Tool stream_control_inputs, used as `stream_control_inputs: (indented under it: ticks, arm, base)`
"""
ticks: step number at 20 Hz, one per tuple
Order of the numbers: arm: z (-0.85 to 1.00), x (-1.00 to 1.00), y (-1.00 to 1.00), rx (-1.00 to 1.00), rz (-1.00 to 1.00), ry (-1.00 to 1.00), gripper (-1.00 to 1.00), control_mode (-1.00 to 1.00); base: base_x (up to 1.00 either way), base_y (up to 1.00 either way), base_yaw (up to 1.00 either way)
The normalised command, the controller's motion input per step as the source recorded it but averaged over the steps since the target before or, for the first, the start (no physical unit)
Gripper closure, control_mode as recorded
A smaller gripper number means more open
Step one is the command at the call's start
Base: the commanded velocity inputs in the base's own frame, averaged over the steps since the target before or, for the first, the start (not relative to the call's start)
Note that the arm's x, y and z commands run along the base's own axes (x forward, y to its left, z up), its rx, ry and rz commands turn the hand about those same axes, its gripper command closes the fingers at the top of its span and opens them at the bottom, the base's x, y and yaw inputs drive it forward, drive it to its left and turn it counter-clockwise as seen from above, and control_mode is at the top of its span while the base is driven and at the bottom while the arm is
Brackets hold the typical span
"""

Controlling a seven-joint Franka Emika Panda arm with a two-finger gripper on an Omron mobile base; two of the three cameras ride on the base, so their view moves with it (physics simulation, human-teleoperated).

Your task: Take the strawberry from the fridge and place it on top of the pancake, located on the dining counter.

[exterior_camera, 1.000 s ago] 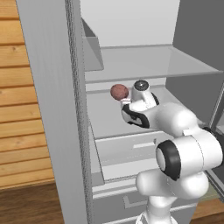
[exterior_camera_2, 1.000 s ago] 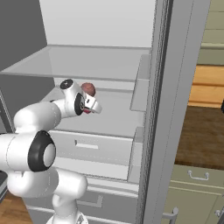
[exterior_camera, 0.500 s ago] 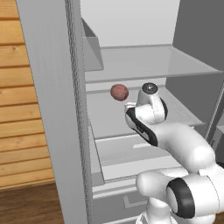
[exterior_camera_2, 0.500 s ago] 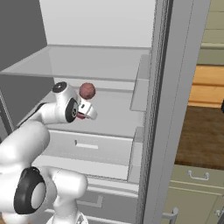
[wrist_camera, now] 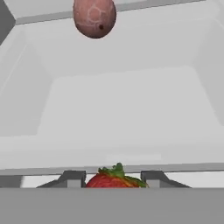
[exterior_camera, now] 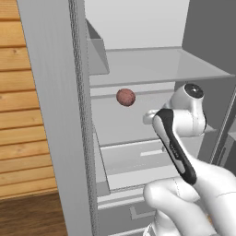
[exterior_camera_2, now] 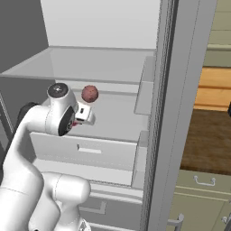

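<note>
The pincer [wrist_camera: 114, 178] holds the strawberry [wrist_camera: 114, 178] between its fingertips [wrist_camera: 72, 178]. A pinkish-brown ball [exterior_camera: 126, 97] sits inside the open fridge [exterior_camera: 152, 69].

The fridge [exterior_camera_2: 187, 90] stood open, its pale interior showing a clear shelf [exterior_camera_2: 81, 65] up top and a drawer [exterior_camera_2: 85, 151] lower down. A dull pinkish-brown ball [exterior_camera_2: 90, 93] sat inside, below the shelf. The white arm [exterior_camera_2: 31, 149] rose from the lower left and reached in, its pincer [exterior_camera_2: 80, 118] just below and left of the ball; a trace of red showed at it, but the jaws were hidden behind the wrist. Right of the fridge lay a wooden floor [exterior_camera_2: 207, 140] and green cabinets [exterior_camera_2: 203, 198].
</note>
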Motion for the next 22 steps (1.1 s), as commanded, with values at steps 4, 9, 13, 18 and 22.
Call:
stream_control_inputs:
  ticks: [4, 9, 13, 18, 22]
  arm:
    - [0.11, -0.96, 0.00, -0.02, 0.33, 0.06, 1.00, -1.00]
    - [0.04, -0.70, 0.18, -0.10, 0.17, 0.13, 1.00, -1.00]
    - [0.21, -0.02, 0.03, -0.24, -0.02, 0.29, 1.00, -1.00]
    - [0.00, 0.00, -0.04, -0.12, -0.09, 0.22, 1.00, -1.00]
    - [-0.08, -0.29, -0.24, 0.00, -0.14, -0.08, 1.00, -1.00]
  base:
    - [0.00, 0.00, 0.00]
    - [0.00, 0.00, 0.00]
    - [0.00, 0.00, 0.00]
    - [0.00, 0.00, 0.00]
    - [0.00, 0.00, 0.00]
